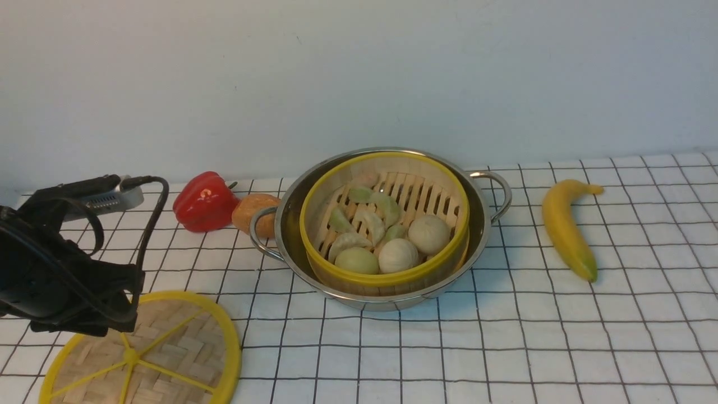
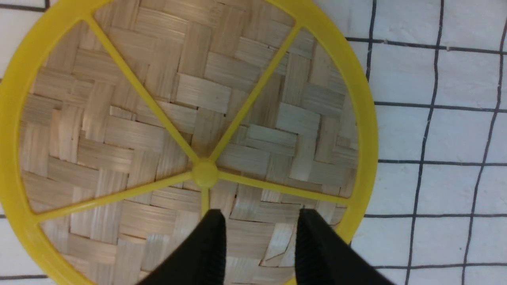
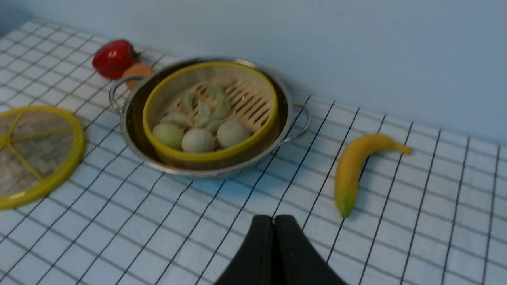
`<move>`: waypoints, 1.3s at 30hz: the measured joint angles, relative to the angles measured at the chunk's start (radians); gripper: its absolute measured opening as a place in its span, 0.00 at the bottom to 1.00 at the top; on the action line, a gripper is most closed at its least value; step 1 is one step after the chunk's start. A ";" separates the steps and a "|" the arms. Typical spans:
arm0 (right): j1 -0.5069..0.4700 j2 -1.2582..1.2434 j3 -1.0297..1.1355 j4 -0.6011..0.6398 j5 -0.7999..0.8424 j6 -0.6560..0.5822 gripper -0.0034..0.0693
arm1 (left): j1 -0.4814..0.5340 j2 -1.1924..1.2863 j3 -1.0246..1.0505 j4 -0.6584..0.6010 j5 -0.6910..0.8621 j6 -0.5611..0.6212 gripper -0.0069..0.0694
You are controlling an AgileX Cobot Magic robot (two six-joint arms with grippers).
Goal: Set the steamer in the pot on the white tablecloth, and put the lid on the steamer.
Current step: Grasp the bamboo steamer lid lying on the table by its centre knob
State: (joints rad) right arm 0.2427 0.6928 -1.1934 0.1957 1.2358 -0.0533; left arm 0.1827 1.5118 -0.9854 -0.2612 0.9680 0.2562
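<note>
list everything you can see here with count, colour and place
white tablecloth: one, black grid, under everything
pot: one, shiny steel, centre of the scene
steamer: one, bamboo with yellow rim, inside the pot
buns: three, pale, near side of the steamer
dumplings: several, pale green, behind the buns
lid: one, woven bamboo, yellow rim and spokes, flat on the cloth, near left
pepper: one, red, left of the pot
round orange-brown item: one, between pepper and pot
banana: one, yellow, right of the pot
left gripper: one, black, open, over the lid
right gripper: one, black, shut, empty, over the cloth
</note>
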 joint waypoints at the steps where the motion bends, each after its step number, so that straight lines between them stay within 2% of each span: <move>1: 0.000 -0.019 0.043 0.019 0.000 0.000 0.03 | 0.000 0.005 0.000 0.003 -0.007 -0.002 0.41; 6: 0.000 -0.066 0.139 0.116 -0.050 -0.010 0.04 | 0.000 0.058 0.000 0.012 -0.037 -0.011 0.41; 14: 0.000 -0.070 0.145 0.220 -0.134 -0.087 0.04 | 0.000 0.136 0.000 0.019 -0.060 -0.012 0.41; 24: 0.000 -0.070 0.146 0.252 -0.138 -0.105 0.04 | 0.000 0.164 -0.001 0.063 -0.086 -0.041 0.41; 39: 0.000 -0.070 0.146 0.259 -0.138 -0.109 0.05 | -0.001 0.164 -0.002 0.064 -0.111 -0.051 0.41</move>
State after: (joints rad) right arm 0.2427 0.6227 -1.0470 0.4542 1.0979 -0.1627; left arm 0.1819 1.6757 -0.9869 -0.1974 0.8571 0.2047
